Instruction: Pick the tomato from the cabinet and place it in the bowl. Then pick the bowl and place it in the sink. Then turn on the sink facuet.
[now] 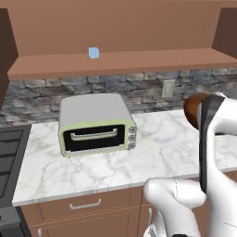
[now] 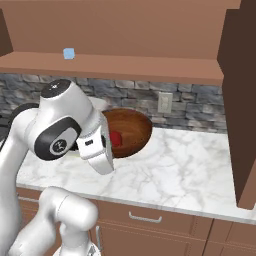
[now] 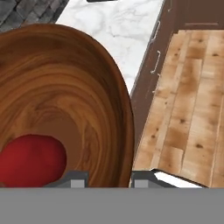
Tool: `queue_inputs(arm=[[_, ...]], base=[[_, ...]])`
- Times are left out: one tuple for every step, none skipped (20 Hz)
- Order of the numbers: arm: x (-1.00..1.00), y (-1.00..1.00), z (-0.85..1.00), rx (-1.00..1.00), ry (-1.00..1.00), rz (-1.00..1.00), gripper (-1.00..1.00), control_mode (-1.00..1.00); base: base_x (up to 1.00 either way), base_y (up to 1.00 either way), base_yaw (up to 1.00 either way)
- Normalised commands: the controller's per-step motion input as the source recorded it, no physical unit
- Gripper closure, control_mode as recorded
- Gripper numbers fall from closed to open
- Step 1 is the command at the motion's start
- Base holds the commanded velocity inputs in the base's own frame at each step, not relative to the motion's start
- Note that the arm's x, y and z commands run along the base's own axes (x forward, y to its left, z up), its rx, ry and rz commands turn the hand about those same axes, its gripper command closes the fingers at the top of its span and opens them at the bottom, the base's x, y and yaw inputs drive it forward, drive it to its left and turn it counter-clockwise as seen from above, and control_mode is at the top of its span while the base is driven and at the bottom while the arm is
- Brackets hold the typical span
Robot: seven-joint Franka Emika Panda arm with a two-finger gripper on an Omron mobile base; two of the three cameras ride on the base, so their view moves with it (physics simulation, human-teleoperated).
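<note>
tomato [image 3: 30, 159] in bowl [image 3: 65, 87], bowl above counter [image 2: 190, 170]

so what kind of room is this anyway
A kitchen, rendered rather than real. A toaster oven sits on a marble counter backed by a stone-tile wall, with wooden cupboards below and a wooden wall cabinet above.

The bowl [image 3: 65, 100] is brown wood with dark swirly lines, the tomato [image 3: 30, 159] is shiny red, the counter [image 1: 166, 143] is white with grey veins.
</note>
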Motion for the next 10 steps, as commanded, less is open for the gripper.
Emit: queue_inputs(arm=[[-0.54,0.00,1.00,0.06,0.00,-0.19,1.00,-1.00],[-0.53,0.00,1.00,0.07,0.00,-0.19,1.00,-1.00],[-0.46,0.03,1.00,0.06,0.00,-0.16,1.00,-1.00],[-0.46,0.03,0.91,0.06,-0.01,-0.14,1.00,-1.00],[-0.50,0.03,0.65,0.09,-0.03,-0.10,1.00,-1.00],[-0.37,0.19,0.35,0.09,-0.01,-0.06,1.00,-1.00],[-0.21,0.32,0.05,0.09,-0.04,-0.02,1.00,-1.00],[-0.21,0.38,0.00,0.08,-0.09,0.00,1.00,-1.00],[-0.17,0.33,0.00,0.09,-0.13,0.00,1.00,-1.00],[-0.06,0.48,0.00,0.08,-0.18,0.00,1.00,-1.00]], base=[[0.00,0.00,0.00],[0.00,0.00,0.00],[0.00,0.00,0.00],[0.00,0.00,0.00],[0.00,0.00,0.00],[0.00,0.00,0.00],[0.00,0.00,0.00],[0.00,0.00,0.00],[0.00,0.00,0.00],[0.00,0.00,0.00]])
